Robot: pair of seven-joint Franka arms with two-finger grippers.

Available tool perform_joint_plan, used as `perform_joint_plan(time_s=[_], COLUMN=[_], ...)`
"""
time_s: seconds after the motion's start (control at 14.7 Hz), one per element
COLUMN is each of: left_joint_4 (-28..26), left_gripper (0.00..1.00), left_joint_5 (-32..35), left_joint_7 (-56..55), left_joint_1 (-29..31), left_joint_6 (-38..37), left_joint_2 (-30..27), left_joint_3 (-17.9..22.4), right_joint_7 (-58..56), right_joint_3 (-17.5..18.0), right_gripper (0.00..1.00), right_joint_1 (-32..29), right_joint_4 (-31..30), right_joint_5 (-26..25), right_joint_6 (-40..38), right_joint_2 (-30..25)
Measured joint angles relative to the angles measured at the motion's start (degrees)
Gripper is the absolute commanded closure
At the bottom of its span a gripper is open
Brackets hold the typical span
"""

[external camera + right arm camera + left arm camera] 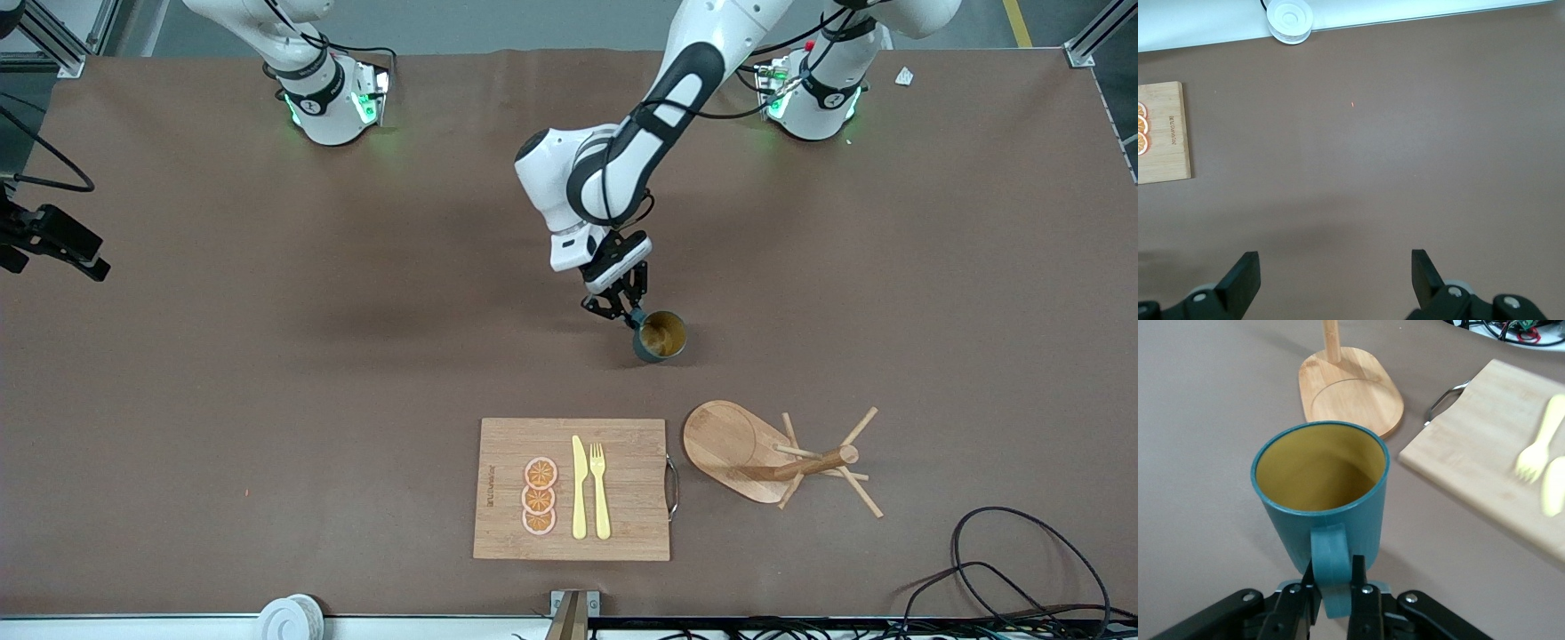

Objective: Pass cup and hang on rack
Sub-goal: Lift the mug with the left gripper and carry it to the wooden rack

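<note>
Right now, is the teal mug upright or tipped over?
Upright. The teal mug shows its open mouth upward and an empty yellowish inside; the left end effector grips its handle.

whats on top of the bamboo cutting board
On the rectangular bamboo cutting board lie three orange slices in a row, with a pale yellow knife and pale yellow fork beside them. Nothing else lies on it; what is beneath the board is hidden.

Even overhead light, soft arm shadows, fork (1534,456) blurred

Left hand (1333,593) pinches the cup (1321,497) handle.
</note>
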Motion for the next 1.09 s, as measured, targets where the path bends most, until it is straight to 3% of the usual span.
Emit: perform_joint_plan(time_s=[0.27, 0.61, 1.09], left_joint_4=[8.31, 14.75, 16.29], left_gripper=[0.99, 0.99, 1.0], left_joint_5=[-13.56, -35.7, -66.7], left_joint_7=[7.07, 17.46, 38.7], left_joint_1=[5.18, 14.34, 29.46], left_joint_6=[0.0, 0.0, -0.02], left_joint_2=[-2.87, -6.35, -10.32], left_joint_3=[0.05, 0.15, 0.1], right_joint_7=[0.0, 0.0, 0.0], right_joint_3=[0.07, 0.16, 0.18], right_gripper=[0.0, 0.0, 0.0], right_joint_1=[0.01, 0.02, 0.03], right_joint_4=[0.04, 0.06, 0.1], right_joint_5=[0.0, 0.0, 0.0], right_joint_6=[0.0, 0.0, 0.0], right_joint_2=[0.0, 0.01, 0.03])
